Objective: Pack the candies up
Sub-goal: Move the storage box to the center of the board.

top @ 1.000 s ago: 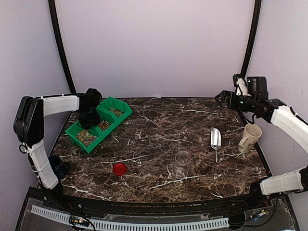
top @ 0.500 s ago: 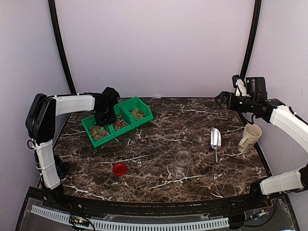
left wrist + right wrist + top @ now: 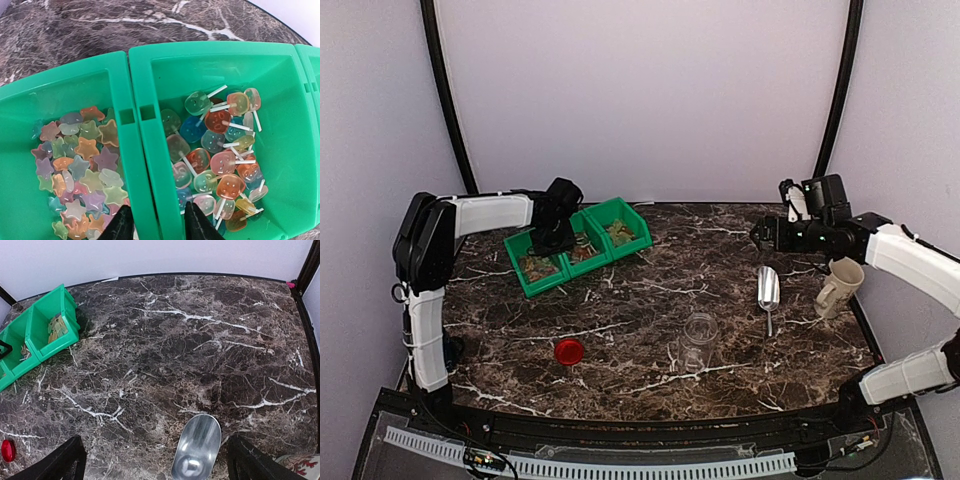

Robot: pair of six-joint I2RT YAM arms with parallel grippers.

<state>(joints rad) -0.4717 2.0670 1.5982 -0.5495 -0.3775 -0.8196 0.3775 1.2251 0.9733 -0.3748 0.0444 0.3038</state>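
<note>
My left gripper looks clamped on the divider of the green bins, candies inside, back-left on the dark veined marble table. My right gripper hangs wide open over the scoop, with pale lilac walls all round.

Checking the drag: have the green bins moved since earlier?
Yes, rightward: the green bins now sit centred behind the red lid, not off to its left.

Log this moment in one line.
left gripper: shut on green bins divider | right gripper: open near scoop | candies: in bins | jar: open, red lid apart
</note>
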